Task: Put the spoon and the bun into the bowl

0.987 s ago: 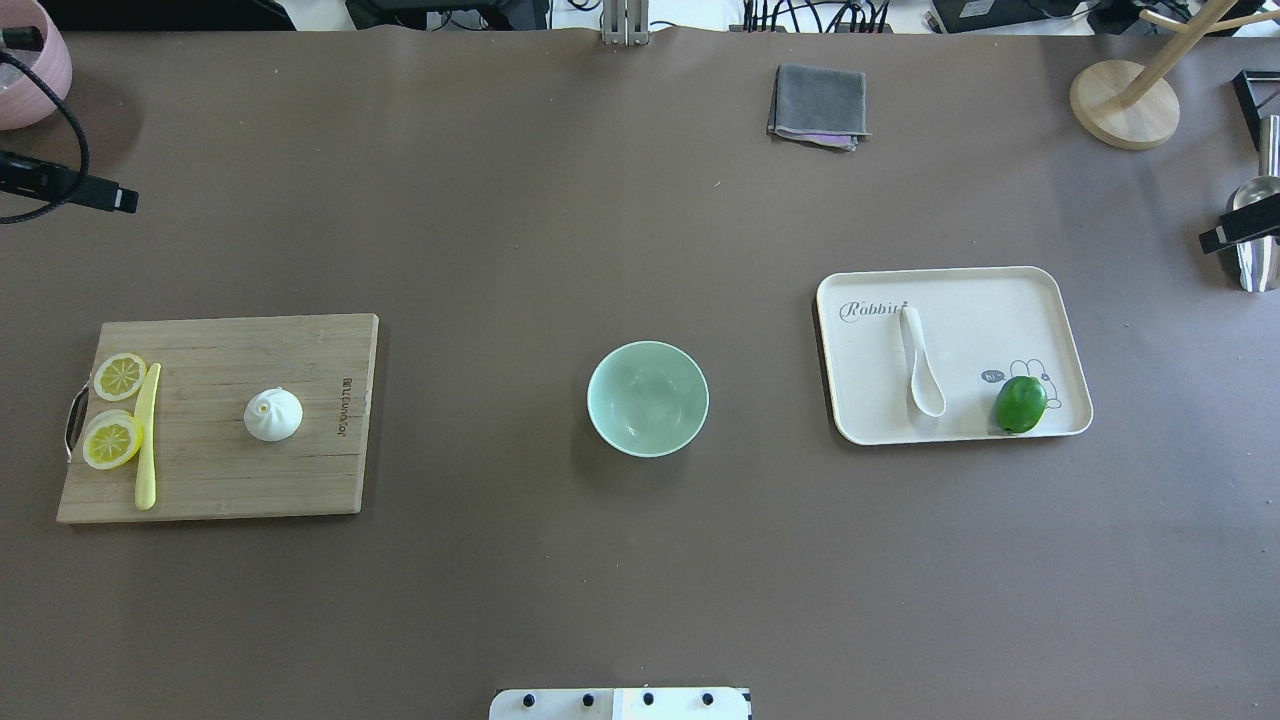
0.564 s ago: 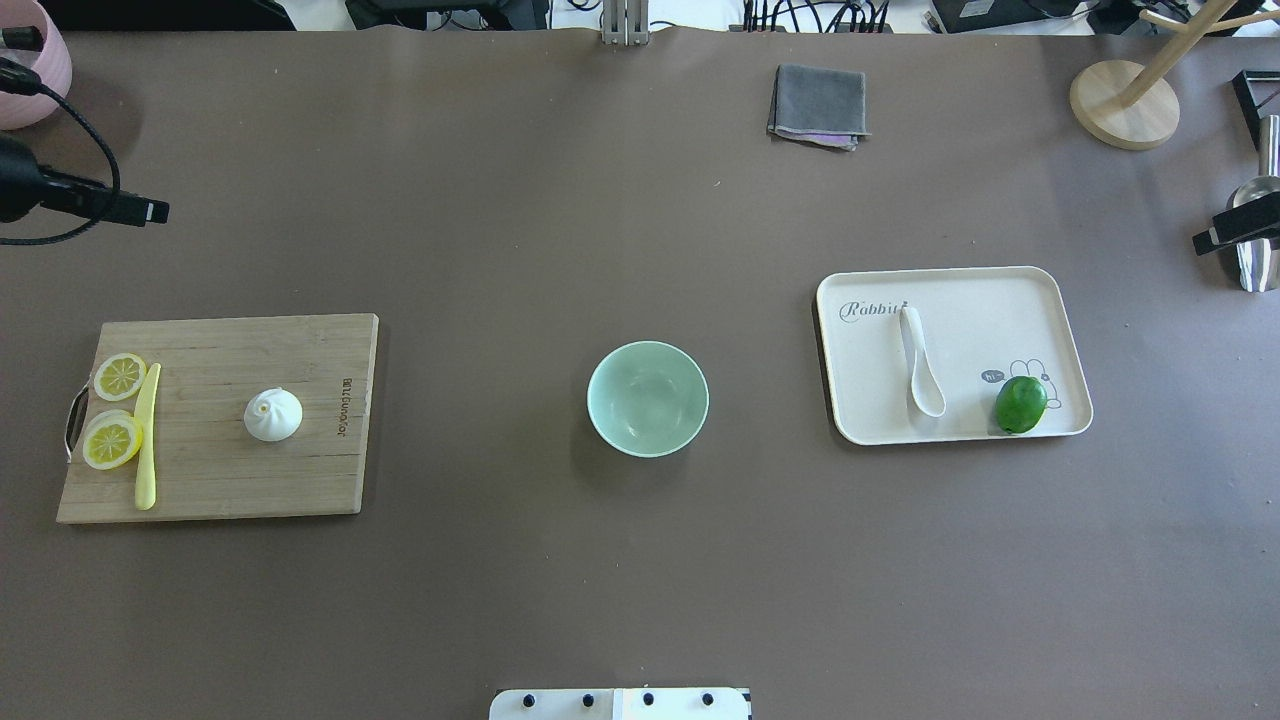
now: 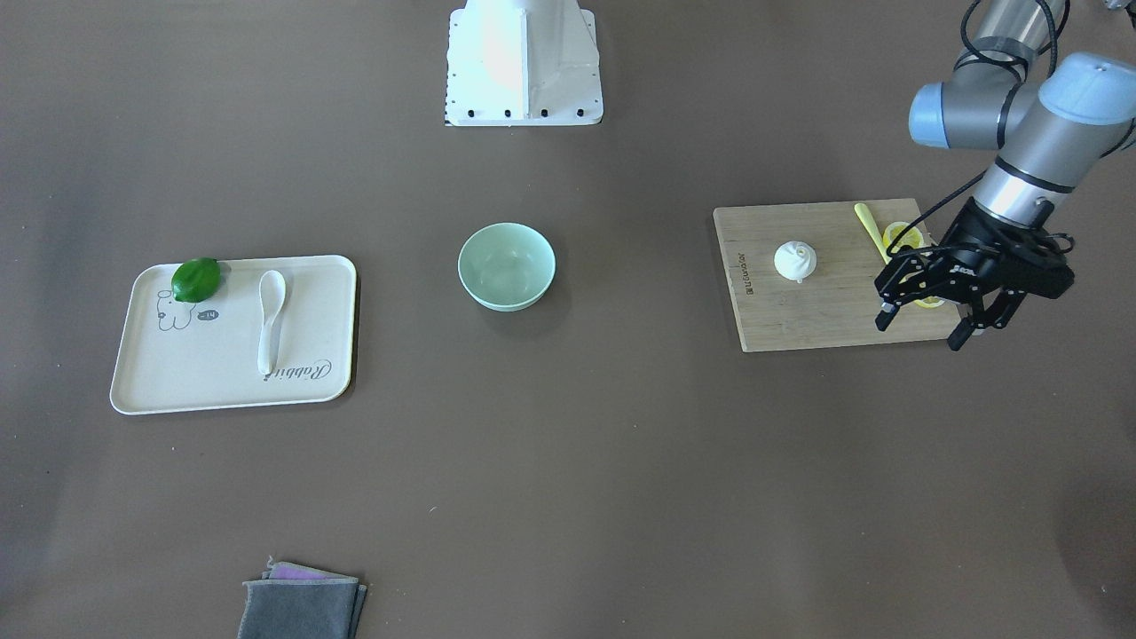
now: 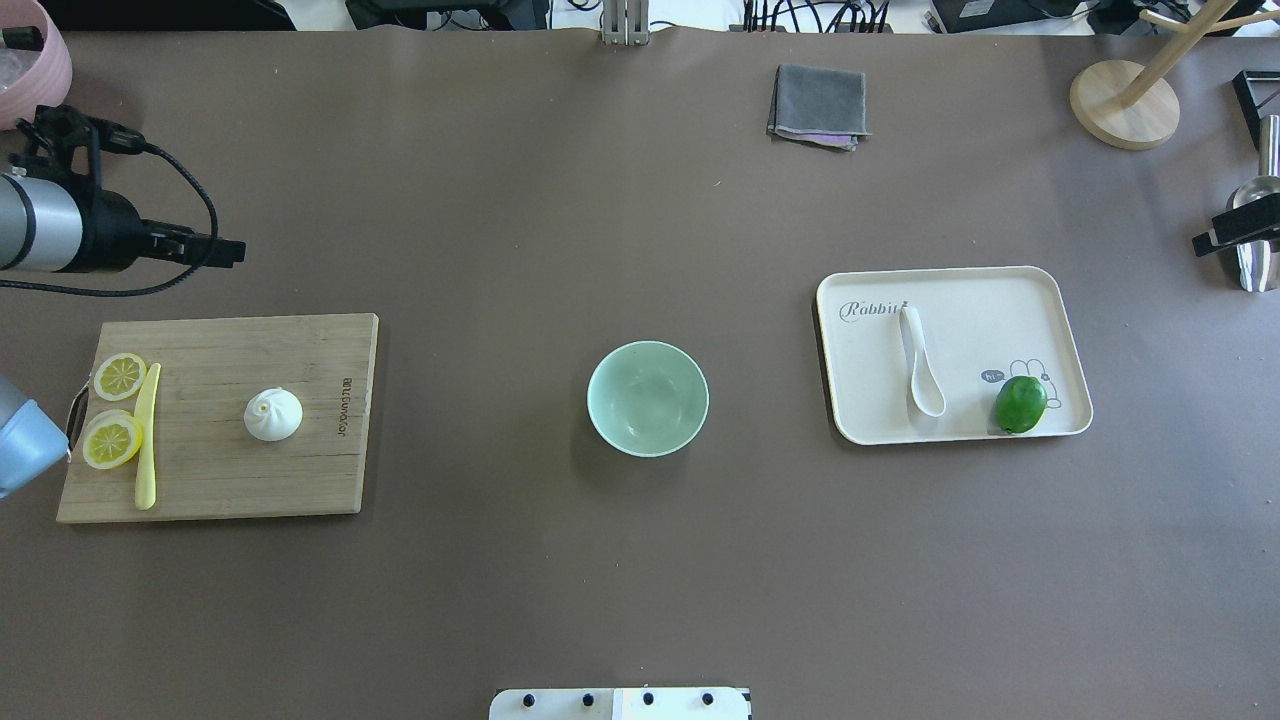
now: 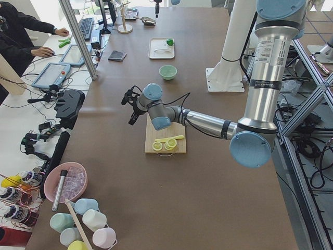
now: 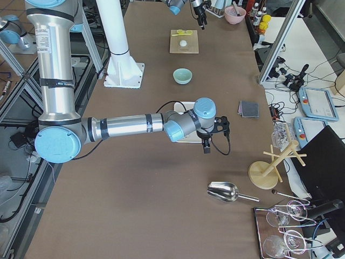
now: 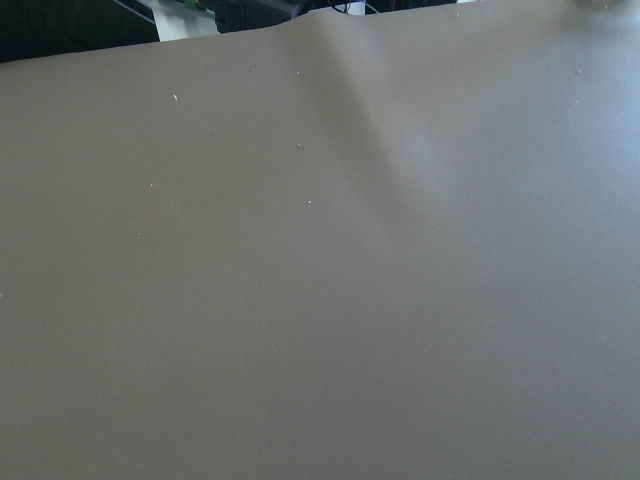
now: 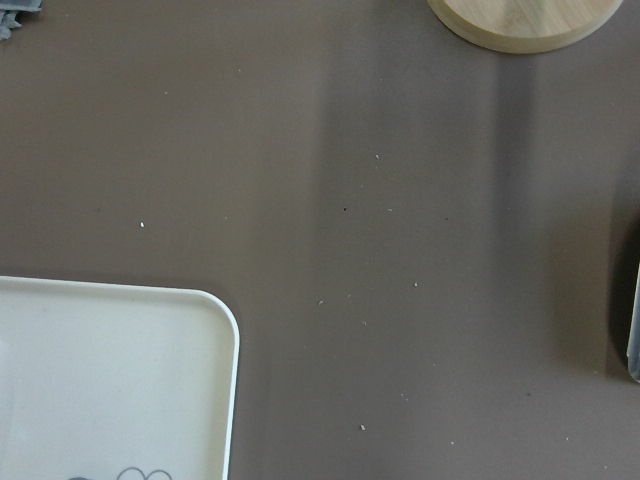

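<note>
The white bun point(image 4: 273, 415) sits on a wooden cutting board point(image 4: 300, 480) at the left; it also shows in the front view point(image 3: 796, 260). The white spoon point(image 4: 920, 365) lies on a cream tray point(image 4: 1000, 300) at the right. The empty mint-green bowl point(image 4: 648, 398) stands mid-table between them. My left gripper point(image 3: 920, 333) is open and empty, hovering over the bare table just beyond the board's far edge, apart from the bun. My right gripper point(image 4: 1225, 238) shows only as a dark tip at the right edge, beyond the tray; it is open.
Lemon slices point(image 4: 112, 440) and a yellow knife point(image 4: 146, 440) lie on the board. A green lime point(image 4: 1020, 404) is on the tray. A grey cloth point(image 4: 818, 105), a wooden stand point(image 4: 1124, 104), a metal scoop point(image 4: 1255, 200) and a pink bowl point(image 4: 40, 50) are at the far side.
My left arm has swung further in from the left edge toward the table's middle. The right gripper has shifted only slightly. Bun, spoon and bowl have not moved.
</note>
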